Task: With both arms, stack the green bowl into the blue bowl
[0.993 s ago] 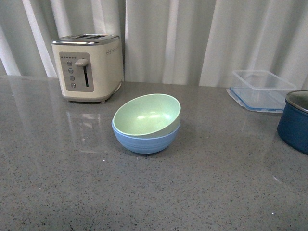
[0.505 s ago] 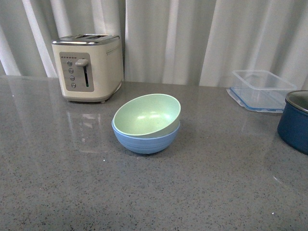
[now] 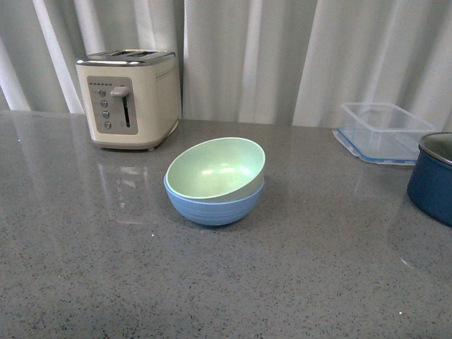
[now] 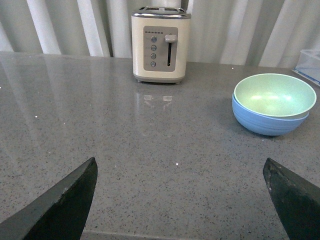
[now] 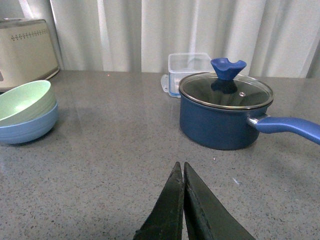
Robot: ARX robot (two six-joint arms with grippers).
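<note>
Stack done, arms clear.
Green bowl (image 3: 215, 168) sits tilted inside blue bowl (image 3: 215, 201), frame centre on the bench (image 3: 106, 268); left pincer (image 4: 182, 200) spread, right pincer (image 5: 183, 200) pressed together, both empty, well apart.

Toaster: cream two-slot toaster (image 3: 131, 99) with a grey control panel, lever and four buttons, standing upright at the back of the counter near the curtain.
Counter: grey speckled stone countertop (image 3: 106, 268), glossy (it mirrors the toaster faintly).
Container: clear plastic container (image 3: 381, 132) with a blue-edged base, at the back, near the pot.
Pot: dark navy saucepan (image 5: 222, 120) with glass lid, blue knob and blue handle.
Curtain: white pleated curtain (image 3: 282, 56) behind the counter.
</note>
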